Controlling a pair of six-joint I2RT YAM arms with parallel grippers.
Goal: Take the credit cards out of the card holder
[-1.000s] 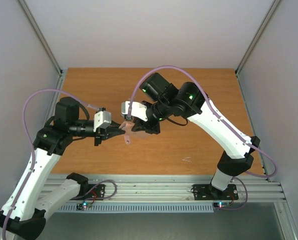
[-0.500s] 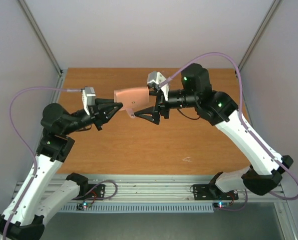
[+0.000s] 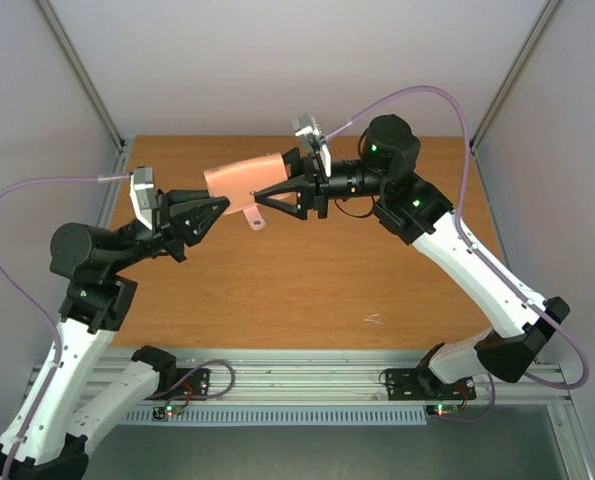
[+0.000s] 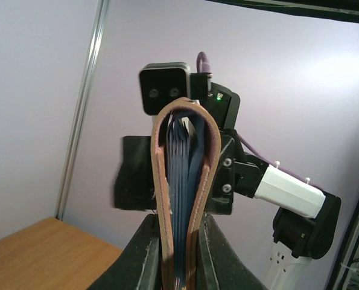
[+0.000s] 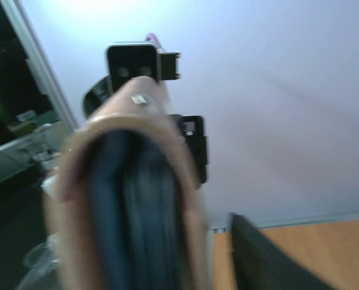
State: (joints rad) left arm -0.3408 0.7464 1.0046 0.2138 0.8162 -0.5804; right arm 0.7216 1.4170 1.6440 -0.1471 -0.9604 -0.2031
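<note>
The pink card holder (image 3: 242, 178) hangs in the air above the far half of the table, folded, with its strap tab (image 3: 255, 220) hanging down. My left gripper (image 3: 215, 206) is shut on its left end; in the left wrist view both black fingers (image 4: 144, 254) press the holder (image 4: 162, 181) edge-on. Dark blue layers (image 4: 182, 199) fill its inside, and I cannot tell separate credit cards. My right gripper (image 3: 269, 194) stands open at the holder's right end. In the blurred right wrist view the holder (image 5: 131, 199) fills the left and one finger (image 5: 260, 260) stands apart from it.
The orange wooden table (image 3: 377, 270) lies below both arms, with a small pale scrap (image 3: 373, 320) near its front right. Grey walls and metal frame posts (image 3: 82, 80) close in the sides and back.
Both arms have risen and moved toward the far side, carrying the holder up and to the left. The left arm has swung outward to the left, still holding the holder.
</note>
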